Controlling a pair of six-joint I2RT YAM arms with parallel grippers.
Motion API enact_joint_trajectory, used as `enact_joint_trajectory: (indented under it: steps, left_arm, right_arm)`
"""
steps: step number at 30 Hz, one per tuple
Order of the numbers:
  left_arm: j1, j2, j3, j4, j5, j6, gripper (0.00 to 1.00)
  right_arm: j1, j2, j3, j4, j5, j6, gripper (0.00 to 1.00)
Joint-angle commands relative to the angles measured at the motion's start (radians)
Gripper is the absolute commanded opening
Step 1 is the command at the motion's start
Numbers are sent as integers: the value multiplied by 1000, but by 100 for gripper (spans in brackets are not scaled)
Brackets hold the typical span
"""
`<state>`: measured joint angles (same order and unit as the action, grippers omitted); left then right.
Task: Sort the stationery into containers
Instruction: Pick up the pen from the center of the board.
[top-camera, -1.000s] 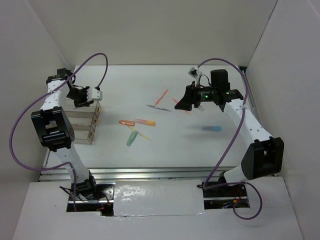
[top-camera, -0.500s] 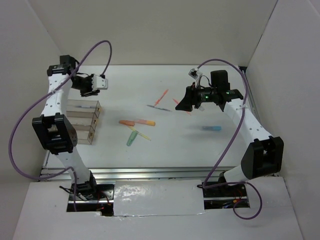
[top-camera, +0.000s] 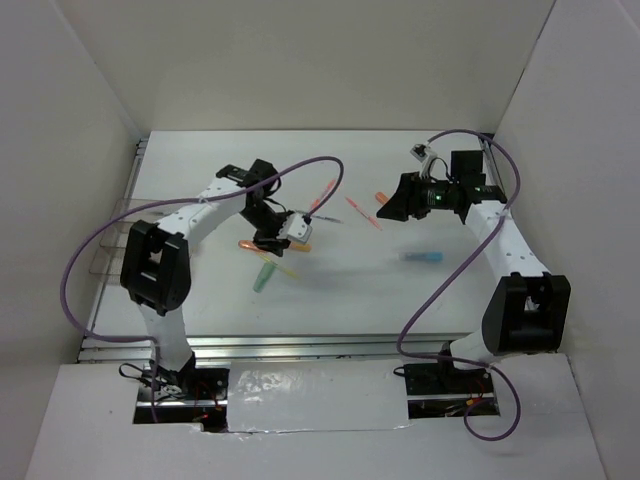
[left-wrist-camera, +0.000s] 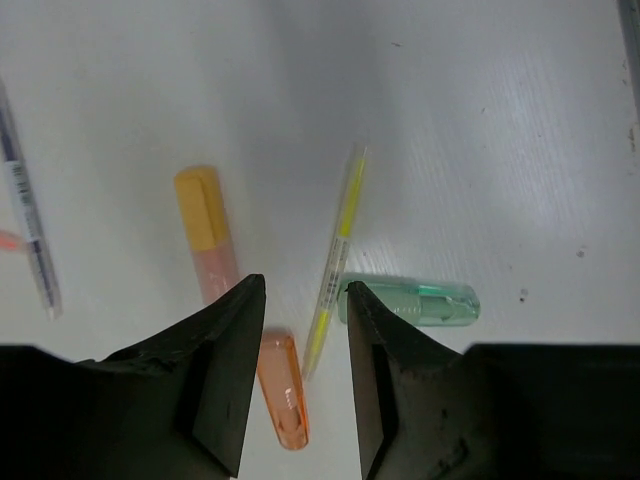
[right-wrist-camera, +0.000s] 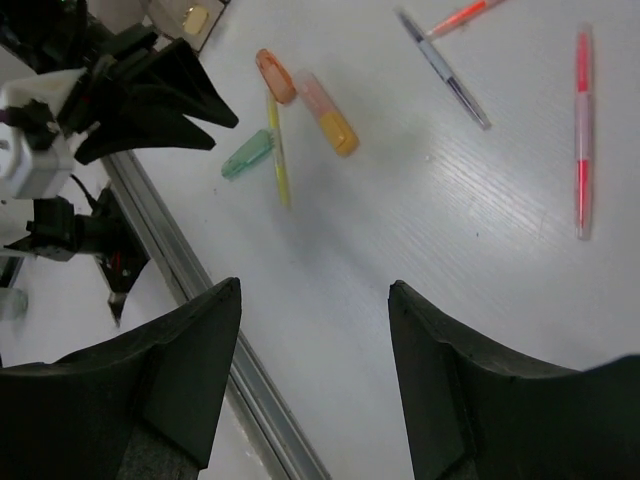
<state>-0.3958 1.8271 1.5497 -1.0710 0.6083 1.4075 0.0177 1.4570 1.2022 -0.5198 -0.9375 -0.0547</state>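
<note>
The stationery lies loose mid-table. My left gripper (top-camera: 285, 232) is open and empty, low over a cluster: an orange cap (left-wrist-camera: 282, 390) between its jaws, a thin yellow pen (left-wrist-camera: 335, 255), a pale green cap (left-wrist-camera: 410, 300) and a pink highlighter with an orange cap (left-wrist-camera: 205, 235). A grey pen (left-wrist-camera: 25, 210) lies to the left. My right gripper (top-camera: 392, 205) is open and empty, raised at the back right. From there I see a pink-red pen (right-wrist-camera: 583, 130), an orange pen (right-wrist-camera: 460, 15) and the cluster. The clear containers (top-camera: 108, 240) stand faintly at the table's left edge.
A blue item (top-camera: 422, 256) lies alone on the right side of the table. A metal rail (top-camera: 300, 345) runs along the near edge. White walls close in the left, back and right sides. The left arm's purple cable (top-camera: 300, 165) arcs above the middle.
My left arm has swung from above the containers at the left to the middle, over the cluster of caps and pens. My right gripper has drawn back slightly to the right.
</note>
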Motion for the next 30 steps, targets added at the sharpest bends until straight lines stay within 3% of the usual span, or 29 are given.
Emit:
enact_joint_trajectory:
  steps: [1,9,25,28,30]
  left_arm:
    - [-60,73,23,28,-25,-34,51]
    - [-127,170,-17,94,-93,-62,48]
    - [-129,172,-224,299,-214,-110,46]
    - [-130,188,-221,316,-226,-120,38]
    - [-132,198,-211,312,-228,-123,27]
  right_arm:
    - [-50,-17,-32,-11,-1,13,67]
    - [-114,-11,-46,-48,-20,-11,67]
    - [-148,11,-66,-39,-38,-28,66]
    - [-148,12,-69,-39,-35,-30,66]
    - [-148,11,-69,-37,-32,-31,65]
